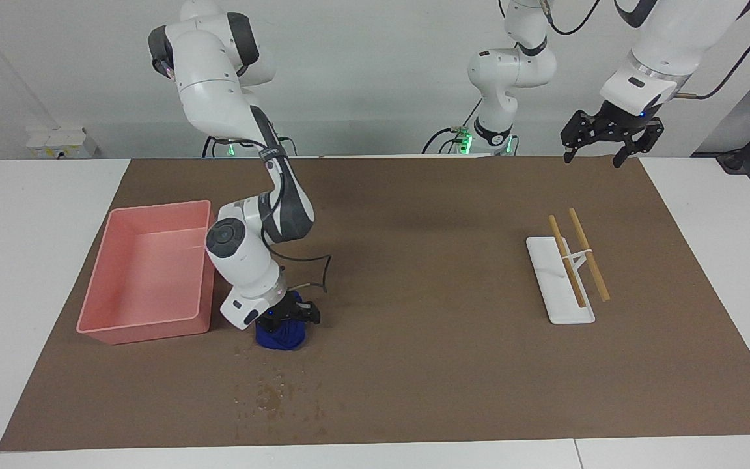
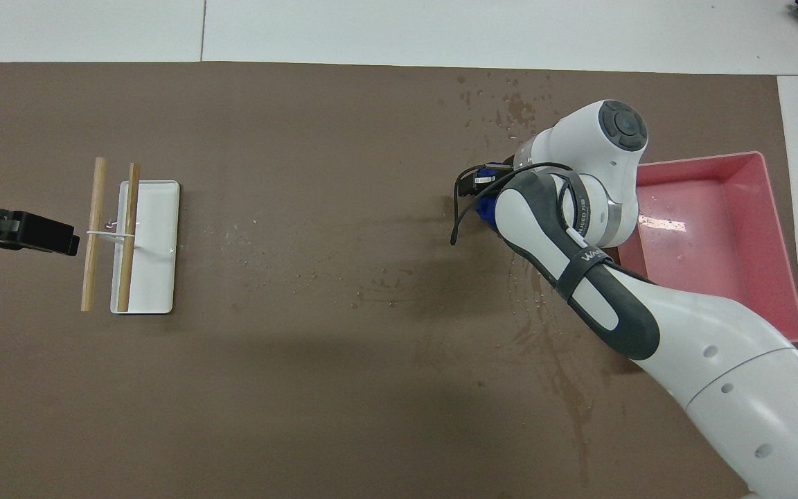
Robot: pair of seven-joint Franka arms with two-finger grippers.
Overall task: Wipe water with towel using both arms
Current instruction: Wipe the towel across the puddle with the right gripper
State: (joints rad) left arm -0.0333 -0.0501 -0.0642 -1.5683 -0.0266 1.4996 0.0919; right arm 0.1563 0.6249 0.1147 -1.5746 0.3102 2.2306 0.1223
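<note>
My right gripper is shut on the navy-blue towel and presses it down on the brown mat beside the pink tray. From overhead only a bit of the towel shows under the right gripper and wrist. The water lies as droplets and dark blotches on the mat, farther from the robots than the towel. In the overhead view the water sits close to the mat's edge. My left gripper hangs open and holds nothing, high over the left arm's end of the mat. The left arm waits.
A pink tray, also in the overhead view, stands at the right arm's end of the mat. A white rack with two wooden sticks lies at the left arm's end. Faint wet streaks mark the mat nearer the robots.
</note>
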